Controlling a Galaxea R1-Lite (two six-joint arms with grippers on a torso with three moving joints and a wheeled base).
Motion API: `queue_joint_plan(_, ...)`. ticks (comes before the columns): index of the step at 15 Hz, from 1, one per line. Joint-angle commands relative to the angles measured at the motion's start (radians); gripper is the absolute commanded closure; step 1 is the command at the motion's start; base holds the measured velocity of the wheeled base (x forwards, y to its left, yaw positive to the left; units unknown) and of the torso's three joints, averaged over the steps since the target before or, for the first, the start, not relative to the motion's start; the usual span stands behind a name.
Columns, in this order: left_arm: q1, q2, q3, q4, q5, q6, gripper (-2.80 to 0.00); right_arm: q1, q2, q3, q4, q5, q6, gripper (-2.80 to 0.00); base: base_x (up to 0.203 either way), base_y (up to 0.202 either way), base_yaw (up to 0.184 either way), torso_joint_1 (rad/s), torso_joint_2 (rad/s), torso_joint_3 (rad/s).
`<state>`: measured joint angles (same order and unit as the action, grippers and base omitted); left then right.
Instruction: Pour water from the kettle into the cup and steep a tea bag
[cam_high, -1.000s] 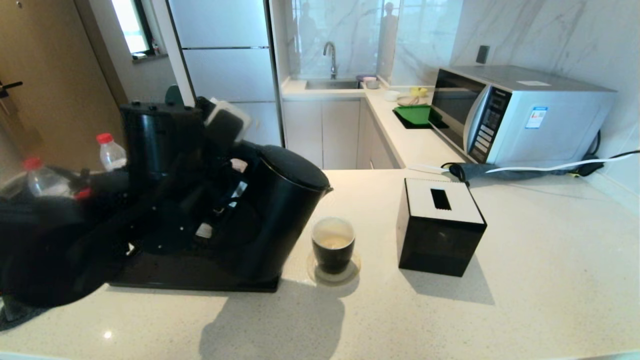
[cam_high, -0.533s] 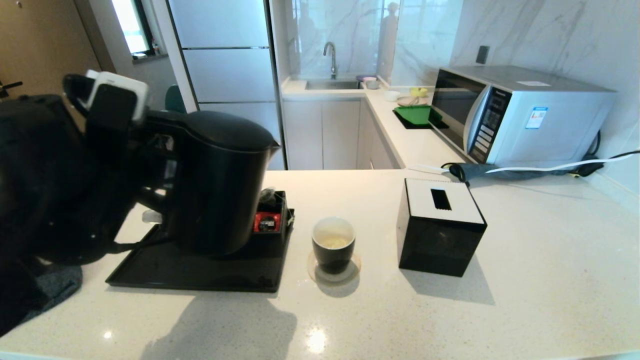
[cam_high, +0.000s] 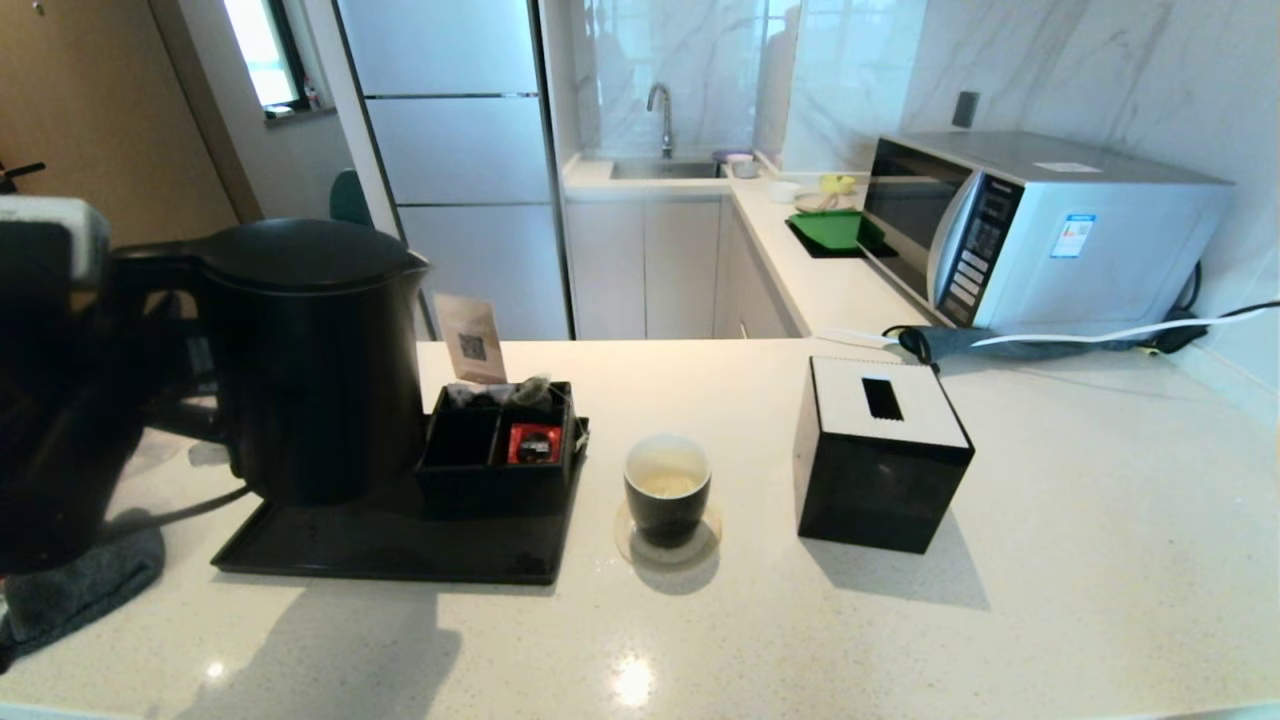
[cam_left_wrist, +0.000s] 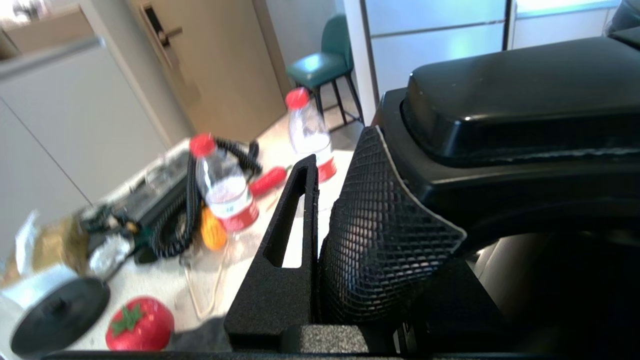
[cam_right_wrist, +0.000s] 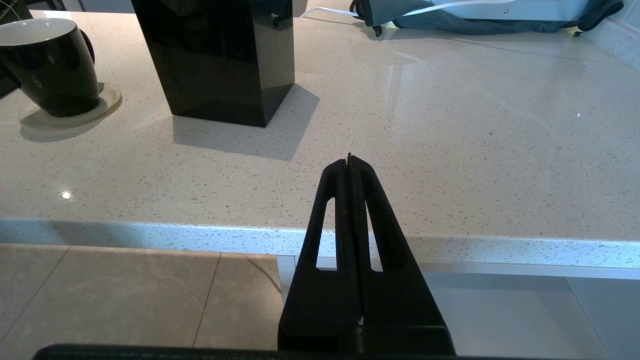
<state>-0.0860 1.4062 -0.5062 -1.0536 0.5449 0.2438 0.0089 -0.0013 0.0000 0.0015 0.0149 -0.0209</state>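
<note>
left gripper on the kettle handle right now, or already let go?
Touching. In the left wrist view the left gripper has its meshed pad pressed against the handle of the kettle, with no gap showing between them.

- We see the tall matte black kettle (cam_high: 310, 360) at the left end of the flat black tray (cam_high: 390, 545).
- The small black cup with a white inside (cam_high: 667, 490) sits between that tray and the black cube box with a white slotted top (cam_high: 880, 455).
- The silver microwave (cam_high: 1030, 230) stands behind the box.

Speckled countertop (cam_high: 1050, 560) carries black tray (cam_high: 330, 545), saucer (cam_high: 668, 548), black box (cam_high: 880, 455).
</note>
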Motion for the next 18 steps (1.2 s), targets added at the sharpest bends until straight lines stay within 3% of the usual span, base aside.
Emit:
queue_joint_plan(1, 0.101, 0.006, 0.034, -0.009, -0.058, -0.043, 0.0, 0.0, 0.001, 0.0, -0.001, 0.0, -0.001, 0.0, 0.0, 0.0, 0.0, 0.0, 0.0, 0.0)
queue_joint_plan(4, 0.229, 0.04, 0.044, -0.025, -0.133, -0.124, 0.0, 0.0, 0.001, 0.0, 0.0, 0.0, -0.001, 0.0, 0.0, 0.0, 0.0, 0.0, 0.0, 0.0)
queue_joint_plan(8, 0.348, 0.18, 0.082, -0.221, -0.215, -0.158, 0.0, 0.0, 0.001, 0.0, 0.0, 0.0, -0.001, 0.0, 0.0, 0.0, 0.0, 0.0, 0.0, 0.0)
queue_joint_plan(14, 0.364, 0.445, 0.07, -0.491, -0.253, -0.188, 0.0, 0.0, 0.001, 0.0, 0.0, 0.0, -0.001, 0.0, 0.0, 0.0, 0.0, 0.0, 0.0, 0.0)
queue_joint_plan(18, 0.352, 0.557, 0.026, -0.516, -0.303, -0.193, 0.0, 0.0, 0.001, 0.0, 0.0, 0.0, -0.001, 0.0, 0.0, 0.0, 0.0, 0.0, 0.0, 0.0)
